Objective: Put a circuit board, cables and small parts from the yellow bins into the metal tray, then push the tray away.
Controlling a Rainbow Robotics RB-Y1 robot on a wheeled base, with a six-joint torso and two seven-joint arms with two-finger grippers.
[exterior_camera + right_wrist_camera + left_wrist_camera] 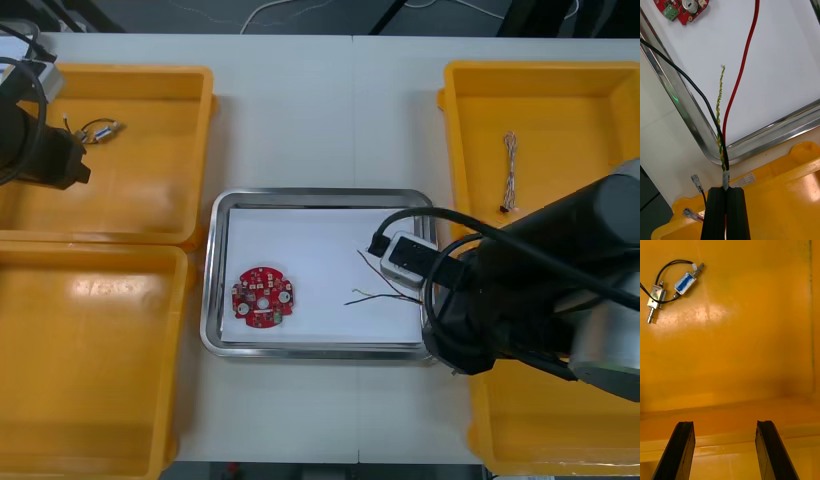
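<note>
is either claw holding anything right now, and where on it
The right claw pinches the cable bundle by its white-banded end, strands trailing into the metal tray. The left claw is open, holding nothing.

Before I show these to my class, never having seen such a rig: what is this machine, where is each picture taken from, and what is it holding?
It is a two-armed robot at a table. One picture looks down from above; the other two come from cameras on the wrists. Yellow bins flank a metal tray holding a round red circuit board. The right gripper, at the tray's near right corner, has its jaws shut on a bundle of cables trailing into the tray. The left gripper hovers over the far left bin, jaws open, small metal parts ahead of it.
</note>
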